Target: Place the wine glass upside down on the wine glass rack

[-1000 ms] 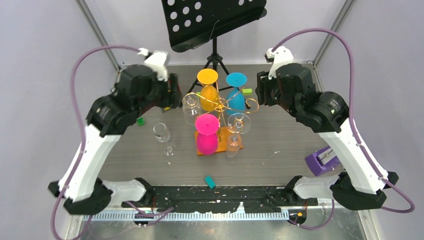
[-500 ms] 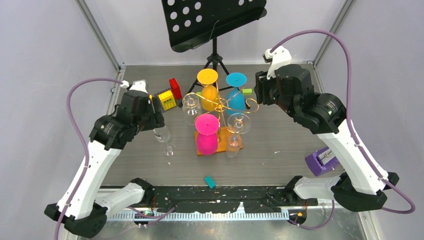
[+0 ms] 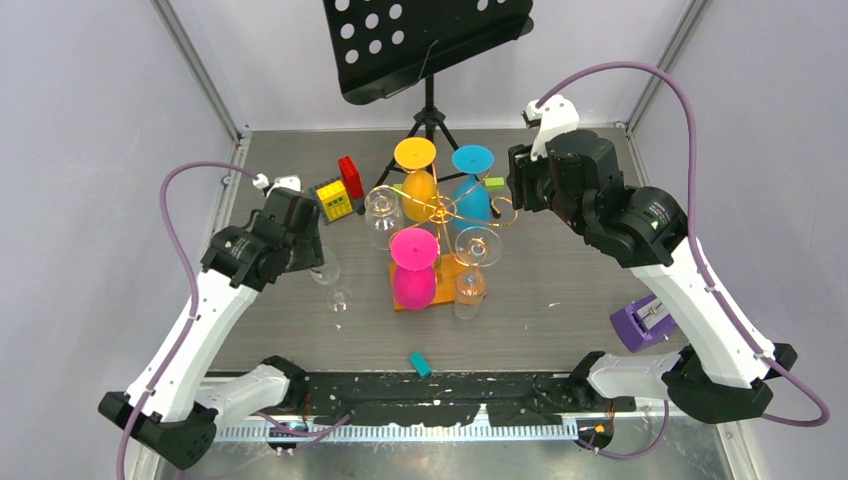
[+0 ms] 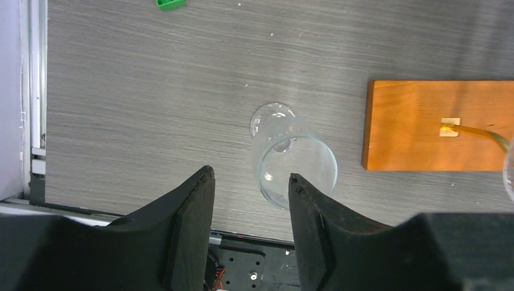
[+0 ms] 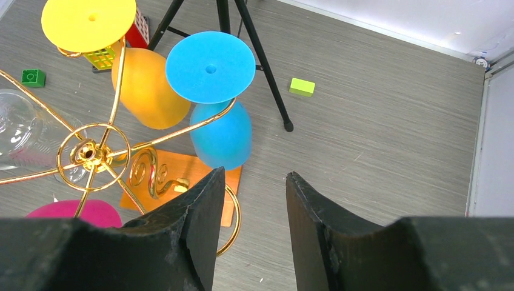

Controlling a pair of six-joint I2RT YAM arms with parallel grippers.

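Left wrist view: left gripper (image 4: 251,174) has its jaws apart with nothing gripped, the clear wine glass partly showing in the gap. The clear wine glass (image 4: 295,163) is not centred; it sits by the finger nearer the wine glass rack (image 3: 441,209), bowl partly hidden behind that fingertip. The glass stands upright on the table, just beside the rack's orange base (image 4: 424,127), on the rack's left, not touching it. Risk: descending or closing from this offset would likely land a finger on the rim and knock the glass over toward the base. Thin clear glass may also slip in a partial pinch, and the rack is crowded, so the flip could bump the coloured glasses (image 3: 414,265) hanging there. Left arm (image 3: 215,300) reaches forward from its base, elbow raised, wrist angled down left of the rack. Right gripper (image 5: 254,174) is also spread and empty, right arm (image 3: 650,220) held high to the rack's right, looking down at it.
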